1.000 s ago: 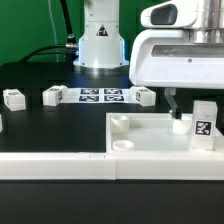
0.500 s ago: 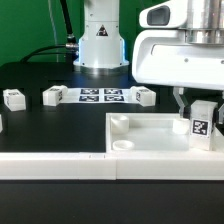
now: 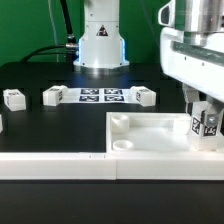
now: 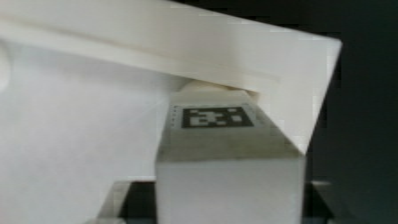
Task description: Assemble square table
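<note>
Currently clamping my gripper (image 3: pixel 203 110) on one white leg (image 3: pixel 207 124). My fingers (image 3: pixel 190 100) are pressing on its two sides, jaws partly closed with the leg filling the gap.

- The leg is standing nearly upright, leaning slightly, with its black-and-white tag facing the exterior camera.
- I am holding it on the square table top (image 3: pixel 160 150), at the exterior view's right end of the tray, inside the raised rim. Its lower end is in the corner socket.
- From the wrist camera, the leg is running straight out from between my fingers, tag side up, with the white tray floor and rim behind it and the dark tabletop (image 3: pixel 40 125) showing past the corner.
- The table top is lying flat on the tabletop. Two round corner sockets (image 3: pixel 120 124) are showing at its end toward the exterior view's left.
- Three loose legs (image 3: pixel 14 98) (image 3: pixel 53 95) (image 3: pixel 145 95) are lying farther back; two of them are sitting just beside the ends of the marker board (image 3: pixel 100 96).
- A long white rail (image 3: pixel 50 165) is running along the near edge, just beside the tray's front wall.
</note>
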Robot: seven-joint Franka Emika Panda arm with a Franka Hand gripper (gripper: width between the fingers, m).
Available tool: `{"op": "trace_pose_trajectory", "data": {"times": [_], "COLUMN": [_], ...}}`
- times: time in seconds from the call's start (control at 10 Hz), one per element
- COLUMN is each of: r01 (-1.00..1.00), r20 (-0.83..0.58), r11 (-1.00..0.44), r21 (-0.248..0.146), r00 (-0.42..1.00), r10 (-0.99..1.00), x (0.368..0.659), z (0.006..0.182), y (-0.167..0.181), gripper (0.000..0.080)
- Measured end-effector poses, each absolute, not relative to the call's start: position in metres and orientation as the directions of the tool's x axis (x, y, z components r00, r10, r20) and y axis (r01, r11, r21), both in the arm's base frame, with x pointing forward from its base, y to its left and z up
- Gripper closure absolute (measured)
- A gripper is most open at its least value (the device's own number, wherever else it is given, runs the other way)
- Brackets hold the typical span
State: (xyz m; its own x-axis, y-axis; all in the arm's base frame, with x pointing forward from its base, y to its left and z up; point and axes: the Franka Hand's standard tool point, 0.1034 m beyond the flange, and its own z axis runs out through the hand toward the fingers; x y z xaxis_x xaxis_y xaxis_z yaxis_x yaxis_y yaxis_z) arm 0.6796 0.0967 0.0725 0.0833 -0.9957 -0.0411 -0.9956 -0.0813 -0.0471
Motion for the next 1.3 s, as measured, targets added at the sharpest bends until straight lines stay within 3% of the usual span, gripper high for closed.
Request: {"op": "trace_pose_trajectory", "data": {"times": [0.4,0.8,0.9,1.0,1.2,1.3], "r01": [-0.989,-0.964,-0.965,-0.965,-0.965,-0.968], "r20": [-0.098,-0.096,-0.096,-0.096,-0.097,-0.106], "r11": [0.144,0.267,0.264,0.264,0.262,0.250], "r21": [-0.023,-0.009,-0.010,-0.010,-0.011,-0.025], "r00": [-0.141,-0.265,-0.262,-0.262,-0.260,-0.246], "r10": [-0.985,-0.959,-0.960,-0.960,-0.961,-0.963], "x": [0.679,0.677,0.677,0.677,0.678,0.680], "z": [0.073,0.072,0.072,0.072,0.073,0.085], "y": [0.094,0.095,0.095,0.095,0.096,0.105], "gripper": [0.0509,0.0489,0.0260,0.0179,0.0156,0.0156]}}
